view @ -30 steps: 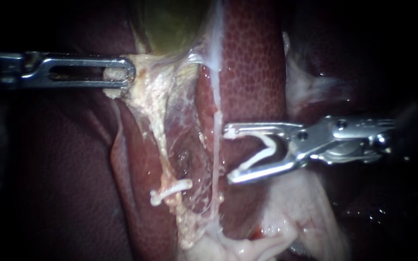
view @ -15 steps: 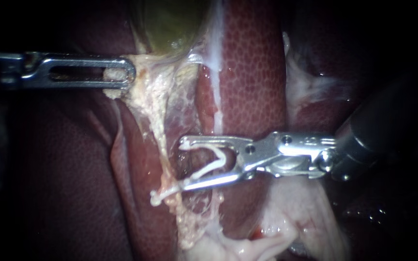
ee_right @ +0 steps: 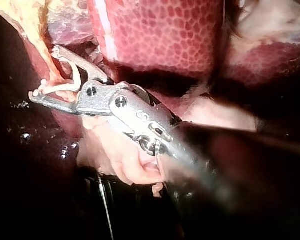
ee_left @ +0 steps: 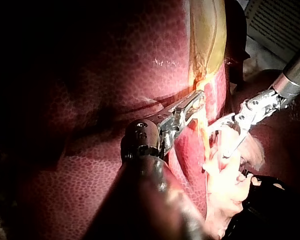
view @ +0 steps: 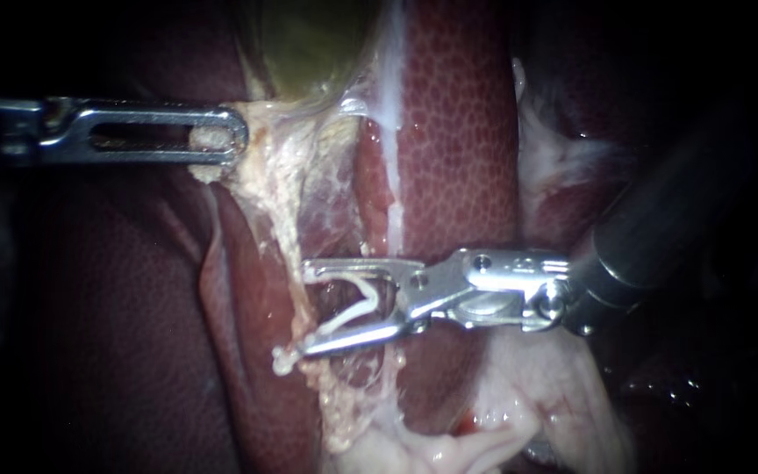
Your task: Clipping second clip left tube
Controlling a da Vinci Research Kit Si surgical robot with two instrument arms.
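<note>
The left tube, pale and stringy, runs down from the gallbladder between lobes of liver. A white clip sits across it low down. My right instrument comes in from the right; its jaws stand wide and carry an open white clip. The jaw tips reach the left tube just above the seated clip, and the lower jaw lies over that clip. In the right wrist view the same jaws hold the clip. My left instrument is shut on pale tissue at the gallbladder's base, holding it taut.
A thin whitish right tube runs down the liver and passes behind my right instrument. Pale fatty tissue lies below the right shaft. In the left wrist view my left instrument and my right one sit close together.
My right instrument has moved left and slightly down, from beside the right tube across to the left tube, carrying the open clip. The left instrument has held still.
</note>
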